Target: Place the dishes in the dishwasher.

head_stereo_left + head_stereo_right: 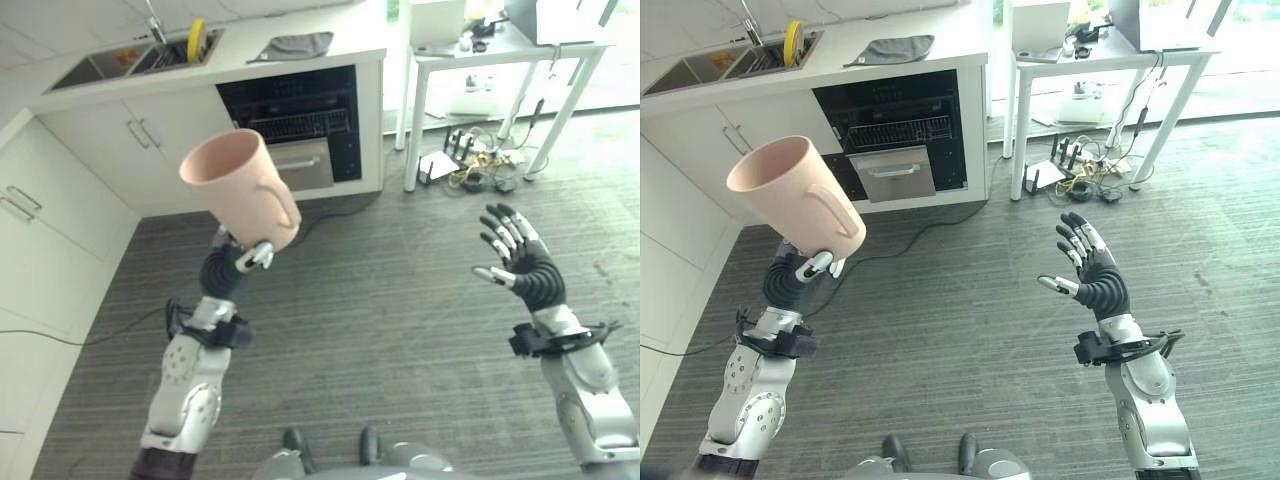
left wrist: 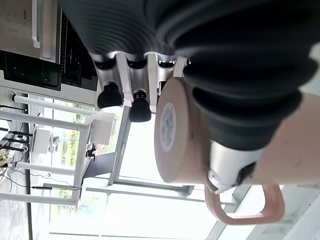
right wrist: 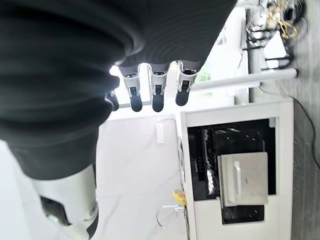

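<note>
The pink mug point(image 1: 240, 185) is held up in the air, tilted, with its mouth toward the cabinets and its handle facing the robot's right. The left hand point(image 1: 243, 257) grips it at the base, fingers and thumb curled round the lower wall. In the left wrist view the mug point(image 2: 200, 145) sits between the fingers point(image 2: 140, 107) and the thumb.

The dishwasher point(image 1: 898, 140) stands open beyond the mug, under the white counter point(image 1: 890, 62); its wire rack point(image 1: 895, 131) is visible above the lowered door panel.

The right hand point(image 1: 1088, 262) is raised to the right of the dishwasher, well apart from the mug, fingers spread and holding nothing.
</note>
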{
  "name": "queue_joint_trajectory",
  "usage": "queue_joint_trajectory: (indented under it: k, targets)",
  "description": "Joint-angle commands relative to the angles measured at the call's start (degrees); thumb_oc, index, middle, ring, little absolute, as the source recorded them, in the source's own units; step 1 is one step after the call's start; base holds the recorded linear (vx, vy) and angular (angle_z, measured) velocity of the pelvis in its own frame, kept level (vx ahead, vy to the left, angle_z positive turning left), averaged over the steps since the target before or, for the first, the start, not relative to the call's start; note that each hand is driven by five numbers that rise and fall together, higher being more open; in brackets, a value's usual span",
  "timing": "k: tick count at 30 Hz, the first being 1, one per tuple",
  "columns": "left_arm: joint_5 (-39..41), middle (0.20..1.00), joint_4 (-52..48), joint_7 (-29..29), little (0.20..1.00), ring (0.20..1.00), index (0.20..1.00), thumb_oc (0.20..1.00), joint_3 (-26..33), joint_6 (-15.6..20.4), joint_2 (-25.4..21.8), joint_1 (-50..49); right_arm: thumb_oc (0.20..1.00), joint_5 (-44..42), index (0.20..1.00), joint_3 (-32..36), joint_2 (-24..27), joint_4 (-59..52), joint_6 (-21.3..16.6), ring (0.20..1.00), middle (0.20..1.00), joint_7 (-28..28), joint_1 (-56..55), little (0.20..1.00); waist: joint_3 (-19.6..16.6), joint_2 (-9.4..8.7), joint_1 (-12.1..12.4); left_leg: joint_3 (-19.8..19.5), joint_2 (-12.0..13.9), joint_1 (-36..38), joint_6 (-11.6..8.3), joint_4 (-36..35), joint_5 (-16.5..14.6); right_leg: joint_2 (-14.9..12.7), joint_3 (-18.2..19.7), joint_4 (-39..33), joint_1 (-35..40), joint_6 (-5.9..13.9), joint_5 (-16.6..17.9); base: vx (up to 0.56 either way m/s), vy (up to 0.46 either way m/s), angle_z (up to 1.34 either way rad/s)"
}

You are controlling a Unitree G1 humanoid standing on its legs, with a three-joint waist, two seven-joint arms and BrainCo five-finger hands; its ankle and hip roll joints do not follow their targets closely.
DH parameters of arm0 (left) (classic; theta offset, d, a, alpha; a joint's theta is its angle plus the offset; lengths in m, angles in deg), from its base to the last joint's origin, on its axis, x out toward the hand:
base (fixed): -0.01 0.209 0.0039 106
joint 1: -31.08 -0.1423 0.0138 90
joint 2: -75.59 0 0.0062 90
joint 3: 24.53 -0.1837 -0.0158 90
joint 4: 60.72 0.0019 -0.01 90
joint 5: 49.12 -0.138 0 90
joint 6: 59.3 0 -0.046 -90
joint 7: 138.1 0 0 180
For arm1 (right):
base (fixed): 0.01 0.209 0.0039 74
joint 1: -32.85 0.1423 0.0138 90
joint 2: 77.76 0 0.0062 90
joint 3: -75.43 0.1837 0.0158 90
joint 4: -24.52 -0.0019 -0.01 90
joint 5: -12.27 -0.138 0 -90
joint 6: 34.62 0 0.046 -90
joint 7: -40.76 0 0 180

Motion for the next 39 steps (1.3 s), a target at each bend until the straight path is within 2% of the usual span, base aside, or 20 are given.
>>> queue_joint_trajectory:
  k: [1,2,3,7,8,10,13,17,20,22,25,26,27,29,30,33,34,35,37,39]
  targets:
    - [3.05,0.2,-4.1,0.43,0.2,0.2,0.2,0.2,1.86,5.73,-0.48,0.57,1.0,-1.42,1.0,2.23,3.69,-3.99,-3.07,1.0,1.0,-1.04,2.0,1.0,0.53,2.01,1.79,-0.22,2.85,5.0,-2.27,-4.99,9.17,-6.19,0.09,-4.04,4.28,8.84,2.65,0.34,0.298,0.17]
    - [3.57,0.2,-3.88,1.69,0.2,0.2,0.2,0.2,2.28,6.42,-0.21,-0.71,1.0,-1.94,1.0,2.64,3.96,-4.27,-2.59,1.0,1.0,-1.33,1.74,1.0,0.36,2.2,2.75,0.59,3.77,3.24,-2.89,-5.11,10.88,-6.34,-0.72,-4.04,6.28,9.03,1.35,0.36,0.333,0.08]
    - [3.9,0.2,-3.96,1.98,0.2,0.2,0.2,0.2,2.55,6.44,-0.13,-1.05,1.0,-2.1,1.0,2.8,4.07,-4.31,-2.3,1.0,1.0,-1.69,1.74,1.0,0.22,2.09,3.14,0.84,3.85,2.96,-2.64,-4.84,10.39,-6.74,-0.96,-4.04,7.02,9.21,0.84,0.42,0.448,0.05]
    - [4.09,0.2,-4.13,1.45,0.2,0.2,0.2,0.2,3.16,5.69,-0.65,0.0,1.0,-2.72,1.0,2.55,3.83,-5.05,-2.75,1.0,1.0,-1.47,1.74,1.0,0.18,0.3,4.24,0.87,3.0,2.58,-0.28,-0.3,4.51,-11.45,-1.28,-1.04,8.81,11.71,-0.61,0.26,0.352,-0.32]
    - [4.03,0.2,-4.09,1.4,0.2,0.2,0.2,0.2,3.11,5.66,-0.69,0.21,1.0,-2.77,1.0,2.58,3.77,-5.04,-2.75,1.0,1.0,-1.39,1.83,1.0,0.16,0.26,4.36,0.91,3.04,2.26,-0.14,0.06,4.45,-11.53,-1.18,-0.94,8.66,11.77,-0.48,0.35,0.477,-0.15]
    - [2.04,0.2,-3.79,0.99,0.2,0.2,0.2,0.2,1.81,4.26,-0.43,3.36,1.0,-1.43,1.0,2.11,1.96,-5.38,-3.09,1.0,1.0,0.24,2.45,1.0,0.3,-1.31,5.59,0.1,0.54,0.4,2.09,4.79,1.14,-15.11,-1.89,4.38,8.97,12.83,-1.08,0.32,0.407,0.05]
    - [0.73,0.2,-3.94,0.76,0.2,0.2,0.2,0.2,1.75,2.57,-0.25,4.23,1.0,0.4,1.0,1.09,0.48,-5.93,-2.42,1.0,1.0,1.88,2.34,1.0,0.02,-1.79,6.33,-1.91,-3.06,1.69,4.13,4.49,-0.94,-18.19,-1.89,12.14,6.52,12.89,2.5,0.29,0.349,0.28]
    - [0.83,0.2,-4.61,1.12,0.2,0.2,0.2,0.2,2.54,-0.09,-0.41,3.7,1.0,1.82,1.0,1.05,-0.68,-6.8,-2.28,1.0,1.0,2.65,-0.04,1.0,-0.65,-0.65,6.75,-6.17,-6.03,4.25,6.47,3.11,-3.12,-18.96,0.37,24.38,1.6,11.84,7.05,0.31,0.322,0.28]
    - [-0.24,0.2,-4.71,0.74,0.2,0.2,0.2,0.2,2.23,-1.04,-0.21,3.06,1.0,1.31,1.0,0.45,-0.77,-6.68,-2.58,1.0,1.0,2.41,-0.77,1.0,-0.43,-0.15,6.06,-6.54,-6.53,7.25,7.14,2.31,-4.68,-18.08,0.02,29.76,-3.18,11.34,7.37,0.25,0.178,0.3]
    - [-0.54,0.2,-4.7,0.05,0.2,0.2,0.2,0.2,1.69,-1.54,-0.53,3.48,1.0,1.0,1.0,0.16,-0.03,-6.62,-2.08,1.0,1.0,2.45,-0.26,1.0,0.04,-0.23,5.35,-6.87,-6.94,9.14,6.65,0.87,-4.62,-15.92,-1.31,25.62,-5.27,10.72,5.0,0.24,0.025,0.06]
    - [-3.13,0.2,-4.84,-1.36,0.2,0.2,0.2,0.2,1.12,-1.59,-1.63,4.5,1.0,0.13,1.0,1.11,0.96,-6.53,-1.68,1.0,1.0,3.03,0.29,1.0,1.23,-1.61,3.07,-6.27,-7.38,12.04,5.51,-0.08,-5.97,-14.74,-3.01,13.54,-8.6,11.86,6.73,0.23,-0.141,0.08]
    - [-3.85,0.2,-4.83,-1.5,0.2,0.2,0.2,0.2,0.98,-1.59,-1.73,4.71,1.0,-0.01,1.0,1.5,0.89,-6.52,-1.7,1.0,1.0,3.29,0.24,1.0,1.38,-2.0,2.48,-6.33,-7.63,12.56,5.34,-0.35,-6.48,-14.69,-2.53,10.63,-9.48,12.45,7.86,0.26,-0.264,0.31]
    - [-4.99,0.2,-4.59,-1.71,0.2,0.2,0.2,0.2,0.41,-1.24,-2.01,5.04,1.0,-0.08,1.0,1.87,0.8,-6.57,-1.83,1.0,1.0,3.92,0.15,1.0,1.57,-2.84,1.37,-6.76,-8.24,13.79,4.99,-0.72,-7.78,-15.37,-1.17,5.16,-11.34,13.91,12.17,0.29,-0.288,0.44]
    - [-5.68,0.2,-4.66,-1.83,0.2,0.2,0.2,0.2,-0.03,-0.95,-2.22,5.03,1.0,-0.1,1.0,1.91,0.68,-6.98,-1.6,1.0,1.0,4.87,-0.01,1.0,1.65,-3.23,0.6,-7.51,-8.2,15.1,4.95,-0.65,-9.28,-16.32,0.6,2.33,-12.64,14.77,15.75,0.26,-0.304,0.69]
    - [-5.74,0.2,-4.79,-1.26,0.2,0.2,0.2,0.2,-0.05,-0.83,-2.18,4.8,1.0,-0.17,1.0,2.0,0.48,-6.93,-1.72,1.0,1.0,5.07,-0.2,1.0,1.58,-3.32,0.3,-7.85,-7.73,16.0,4.93,-0.47,-10.14,-16.77,1.16,1.76,-13.1,14.95,16.82,0.24,-0.363,0.78]
    - [-5.0,0.2,-4.82,-0.68,0.2,0.2,0.2,0.2,0.42,-0.24,-2.36,4.23,1.0,-0.81,1.0,1.83,0.69,-6.0,-2.31,1.0,1.0,4.59,-0.21,1.0,0.05,-2.72,-0.02,-6.36,-4.41,17.67,3.49,0.89,-11.0,-15.86,-0.65,1.19,-10.77,14.5,13.82,0.25,-0.498,0.81]
    - [3.32,0.2,-4.63,0.08,0.2,0.2,0.2,0.2,1.43,-2.62,-2.05,4.2,1.0,-1.27,1.0,1.66,1.39,-5.66,-1.87,1.0,1.0,4.52,0.84,1.0,-1.26,-1.94,-0.82,-5.03,-0.87,20.07,1.74,1.48,-9.26,-13.48,-0.8,1.17,-9.76,13.47,11.55,0.38,-0.834,0.39]
    - [6.43,0.2,-4.43,0.47,0.2,0.2,0.2,0.2,1.45,-3.52,-0.19,3.71,1.0,-0.84,1.0,1.5,1.55,-5.31,-2.27,1.0,1.0,4.25,1.21,1.0,-2.23,-0.8,-1.35,-4.72,3.33,19.63,-1.02,5.02,-3.54,-9.74,-0.15,0.98,-8.34,10.74,9.15,0.36,-0.812,-0.13]
    - [5.04,0.2,-4.65,-0.9,0.2,0.2,0.2,0.2,0.8,-2.72,0.27,3.08,1.0,-1.73,1.0,1.72,2.39,-5.25,-1.84,1.0,1.0,3.95,1.02,1.0,-2.38,-0.29,-1.76,-5.07,6.19,17.61,-2.8,10.64,1.05,-6.66,1.09,0.64,-6.52,8.25,7.27,0.21,-0.54,-0.75]
    - [4.14,0.2,-4.68,-0.64,0.2,0.2,0.2,0.2,0.93,-2.28,0.31,2.09,1.0,-2.61,1.0,2.39,2.87,-5.41,-1.98,1.0,1.0,2.73,0.3,1.0,-2.51,-0.36,-1.96,-5.09,7.71,15.72,-3.35,15.72,2.64,-5.08,2.36,0.31,-5.23,6.71,6.36,0.17,-0.38,-1.23]
